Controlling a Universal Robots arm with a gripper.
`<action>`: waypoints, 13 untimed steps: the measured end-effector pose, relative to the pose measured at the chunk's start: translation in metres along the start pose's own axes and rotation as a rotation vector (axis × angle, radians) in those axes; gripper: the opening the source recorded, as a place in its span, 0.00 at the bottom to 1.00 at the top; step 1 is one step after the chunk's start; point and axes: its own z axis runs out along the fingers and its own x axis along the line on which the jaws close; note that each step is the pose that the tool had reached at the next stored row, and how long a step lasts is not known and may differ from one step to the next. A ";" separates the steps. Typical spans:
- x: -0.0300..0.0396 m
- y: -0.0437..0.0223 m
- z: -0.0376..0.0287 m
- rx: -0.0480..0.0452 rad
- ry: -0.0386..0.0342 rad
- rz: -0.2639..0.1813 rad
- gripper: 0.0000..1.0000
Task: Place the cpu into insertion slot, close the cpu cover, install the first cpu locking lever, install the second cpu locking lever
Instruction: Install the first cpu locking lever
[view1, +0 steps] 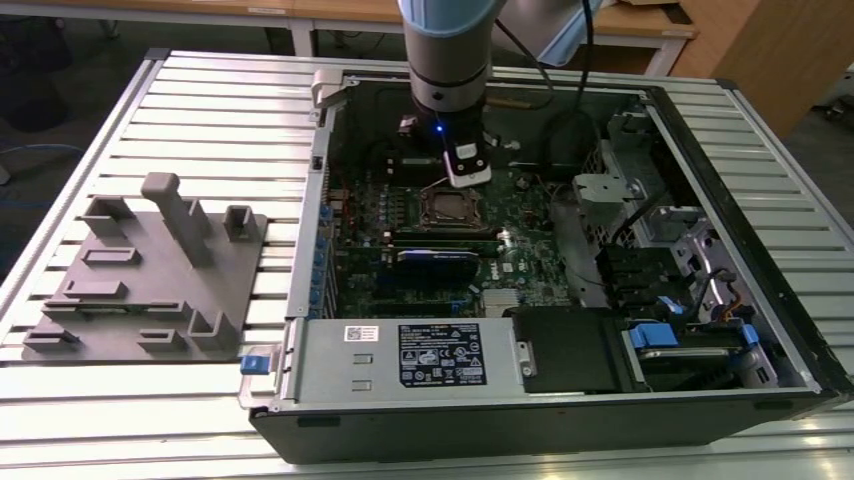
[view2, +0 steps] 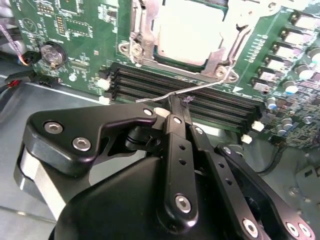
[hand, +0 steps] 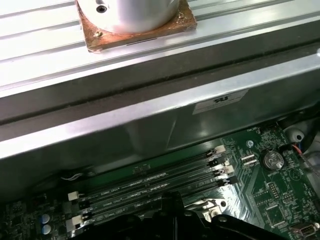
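Observation:
The cpu (view2: 190, 27), a silvery square chip, lies in the insertion slot (view1: 447, 208) on the green board, so the slot's contact field is hidden. The cpu cover (view2: 142, 35), a dark-silver frame plate, lies flat over the chip's edges. A thin wire locking lever (view2: 205, 86) runs along the socket's edge beside the memory slots, sticking out past the frame. My black gripper (view2: 173, 102) is shut, and its tips meet right at this lever's free end. In the exterior view the gripper (view1: 465, 178) hangs just behind the socket inside the open computer case.
Long black memory slots (view2: 145, 82) lie between the gripper and the socket. The case wall (hand: 150, 120) stands close behind. A coin battery (view2: 52, 52) and cables sit to one side. A grey fixture plate (view1: 147, 270) rests on the table at the exterior view's left.

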 end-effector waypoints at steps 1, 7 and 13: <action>-0.0013 0.0003 0.0004 0.0000 0.0002 0.000 0.10; -0.0024 -0.0012 0.0060 0.0005 0.0001 0.000 0.10; -0.0021 -0.0014 0.0111 0.0078 -0.0022 -0.001 0.10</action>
